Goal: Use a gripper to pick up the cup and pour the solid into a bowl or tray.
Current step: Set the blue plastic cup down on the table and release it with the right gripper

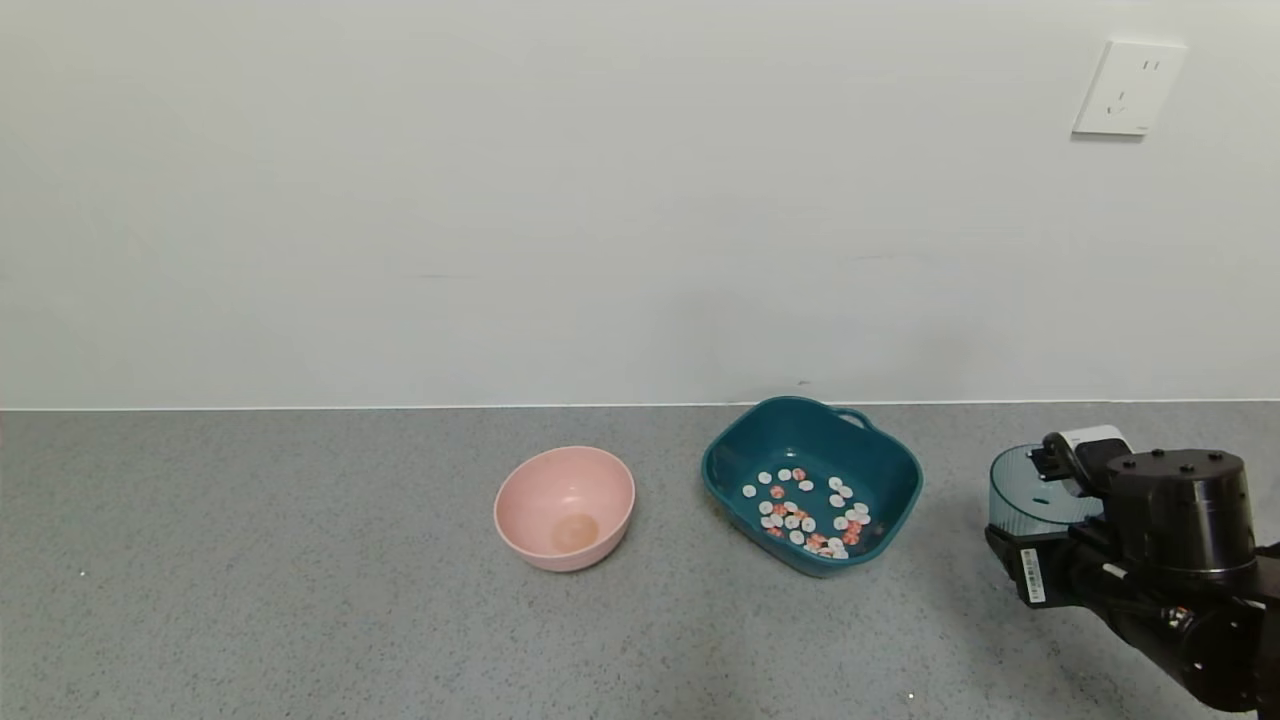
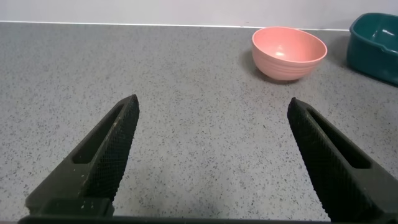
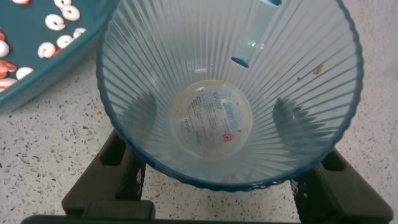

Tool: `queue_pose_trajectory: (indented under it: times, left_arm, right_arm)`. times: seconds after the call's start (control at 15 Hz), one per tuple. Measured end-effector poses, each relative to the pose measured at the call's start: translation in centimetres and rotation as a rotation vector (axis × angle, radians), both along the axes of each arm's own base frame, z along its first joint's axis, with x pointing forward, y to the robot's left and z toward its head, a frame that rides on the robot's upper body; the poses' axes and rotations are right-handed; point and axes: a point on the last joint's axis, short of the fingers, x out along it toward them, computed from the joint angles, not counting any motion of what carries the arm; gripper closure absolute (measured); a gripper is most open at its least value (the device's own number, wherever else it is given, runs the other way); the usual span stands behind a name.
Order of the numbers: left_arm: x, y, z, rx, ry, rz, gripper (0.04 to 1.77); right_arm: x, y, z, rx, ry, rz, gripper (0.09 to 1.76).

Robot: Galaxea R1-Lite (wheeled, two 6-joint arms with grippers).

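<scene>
The cup, a ribbed pale blue-green tumbler, is upright at the counter's right side, right of the dark teal tub. My right gripper is shut on the cup, one finger on each side. In the right wrist view the cup is seen from above and is empty, with my gripper around its lower part. The solid, white and orange-red rings, lies in the tub and shows in the right wrist view. My left gripper is open and empty over bare counter.
A round pink bowl stands left of the tub and is empty; it also shows in the left wrist view, with the tub's corner beside it. A white wall with a socket runs behind the grey speckled counter.
</scene>
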Motion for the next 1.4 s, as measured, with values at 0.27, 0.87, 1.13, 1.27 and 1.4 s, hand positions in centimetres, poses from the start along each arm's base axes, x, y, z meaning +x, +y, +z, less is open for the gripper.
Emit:
queue_pose_trajectory:
  times: [0.27, 0.87, 1.13, 1.27, 1.4]
  left_arm:
    - [0.0, 0.0, 0.0, 0.000, 0.000, -0.001, 0.09]
    - [0.0, 0.0, 0.0, 0.000, 0.000, 0.000, 0.09]
    - [0.0, 0.0, 0.0, 0.000, 0.000, 0.000, 0.09]
    - [0.0, 0.0, 0.0, 0.000, 0.000, -0.001, 0.09]
    - [0.0, 0.0, 0.0, 0.000, 0.000, -0.001, 0.09]
  right_arm:
    - [-0.1, -0.1, -1.1, 0.007, -0.001, -0.003, 0.54]
    - [0.0, -0.2, -4.0, 0.002, 0.029, -0.005, 0.54]
    - [-0.1, -0.2, -4.6, -0.004, 0.052, -0.007, 0.54]
    - [-0.1, -0.2, -4.8, 0.000, 0.058, -0.012, 0.54]
    - [-0.1, -0.2, -4.9, -0.001, 0.063, -0.013, 0.54]
